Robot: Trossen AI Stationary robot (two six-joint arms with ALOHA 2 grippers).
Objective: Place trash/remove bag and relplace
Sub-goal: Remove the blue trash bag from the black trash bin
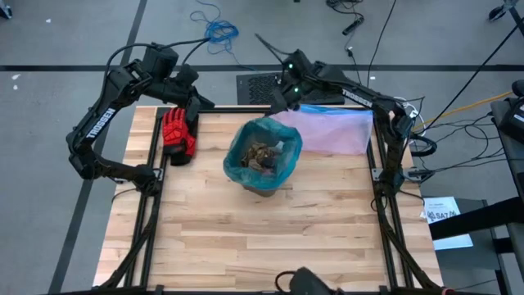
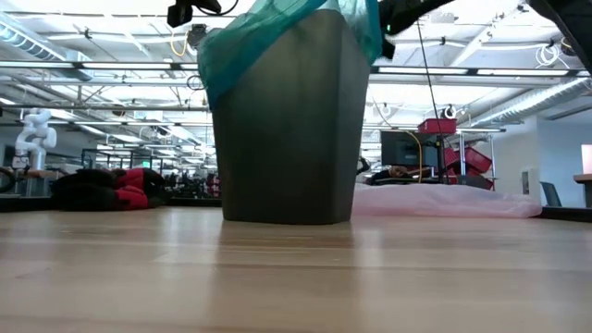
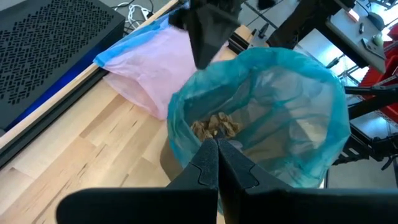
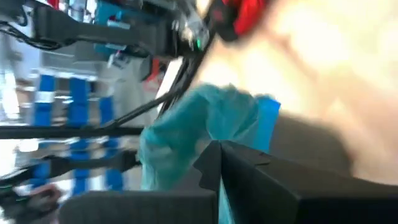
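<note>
bag (image 1: 264, 156) lines the bin mid-desk, trash inside. our right hand (image 1: 277, 105) sits at its far rim, fingers together, seemingly pinching plastic; we should lift slowly. left hand (image 1: 202, 102) waits closed, far left.

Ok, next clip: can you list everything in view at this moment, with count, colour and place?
bin: one, dark grey, middle of the table, upright
bag: one, teal-green, lining the bin, folded over its rim
trash: a brownish heap, inside the bag
pink bag: one, pale pink with a blue edge, flat on the table behind and right of the bin
gloves: red and black, far left part of the table
table: one, light wood
left end effector: shut, empty, near the gloves
right end effector: shut, at the bag's far rim; whether it pinches the plastic is unclear
</note>
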